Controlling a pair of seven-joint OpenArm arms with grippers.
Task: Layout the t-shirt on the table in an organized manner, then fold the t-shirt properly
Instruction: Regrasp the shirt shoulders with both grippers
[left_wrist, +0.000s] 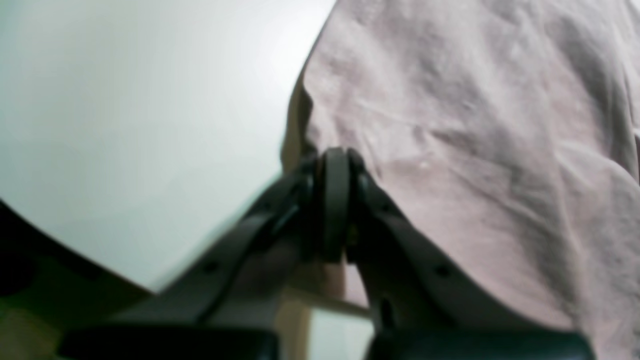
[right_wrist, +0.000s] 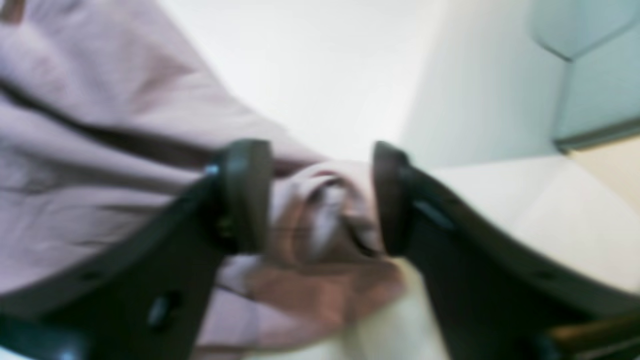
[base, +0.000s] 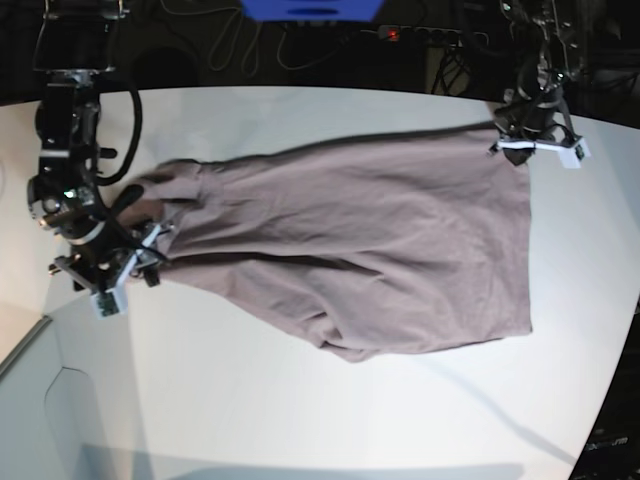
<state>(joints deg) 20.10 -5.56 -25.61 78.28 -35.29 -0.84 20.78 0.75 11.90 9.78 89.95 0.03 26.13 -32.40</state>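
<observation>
The mauve t-shirt (base: 380, 240) lies spread but wrinkled across the white table (base: 300, 400), with its collar end bunched at the left. At the shirt's far right corner my left gripper (base: 520, 135) is shut on the hem. In the left wrist view its pads (left_wrist: 335, 200) press together on the edge of the t-shirt (left_wrist: 475, 125), with the table (left_wrist: 125, 125) beside it. My right gripper (base: 150, 245) is at the bunched left end. In the right wrist view it (right_wrist: 317, 200) stands open, with a rumpled fold of the t-shirt (right_wrist: 100, 150) lying loose between its fingers.
The table's curved edge (left_wrist: 75, 250) runs close to the left gripper. A blue object (base: 310, 8) and cables lie in the dark beyond the far edge. A grey floor panel (base: 30, 400) shows past the table's lower-left edge.
</observation>
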